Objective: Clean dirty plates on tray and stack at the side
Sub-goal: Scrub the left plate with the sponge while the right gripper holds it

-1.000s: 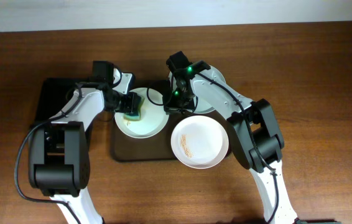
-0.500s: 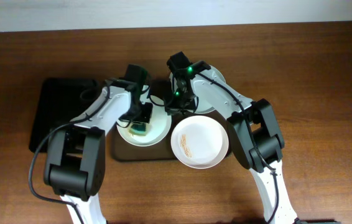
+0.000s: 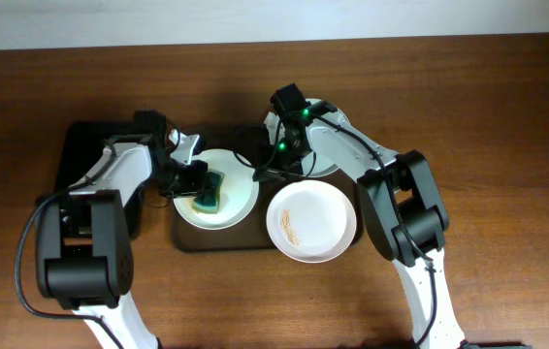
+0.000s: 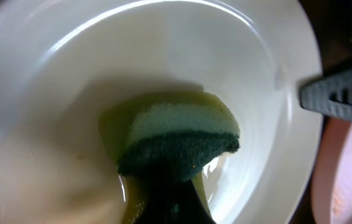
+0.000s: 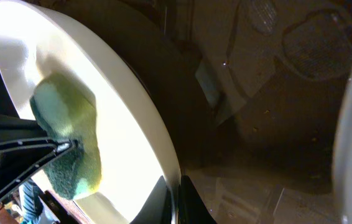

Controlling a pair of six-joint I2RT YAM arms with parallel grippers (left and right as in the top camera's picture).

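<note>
A white plate [image 3: 231,199] lies on the left part of the dark-brown tray [image 3: 218,239]. My left gripper [image 3: 195,186] is shut on a green and yellow sponge [image 3: 209,191] and presses it on this plate's face. The left wrist view shows the sponge [image 4: 182,134] on the wet plate [image 4: 70,93] in front of my gripper [image 4: 170,190]. My right gripper [image 3: 261,173] is shut on the plate's right rim, as the right wrist view [image 5: 175,199] shows. A second plate [image 3: 311,221] with yellowish smears lies at the tray's right. A third plate [image 3: 331,150] is partly hidden under the right arm.
A smaller black tray [image 3: 85,155] lies at the left, under the left arm. Bare wooden table [image 3: 488,145] lies to the right of the arms and in front of the brown tray.
My left gripper has swept the sponge over the plate, from its upper left to its lower middle and then back toward the left. My right gripper stays on the rim.
</note>
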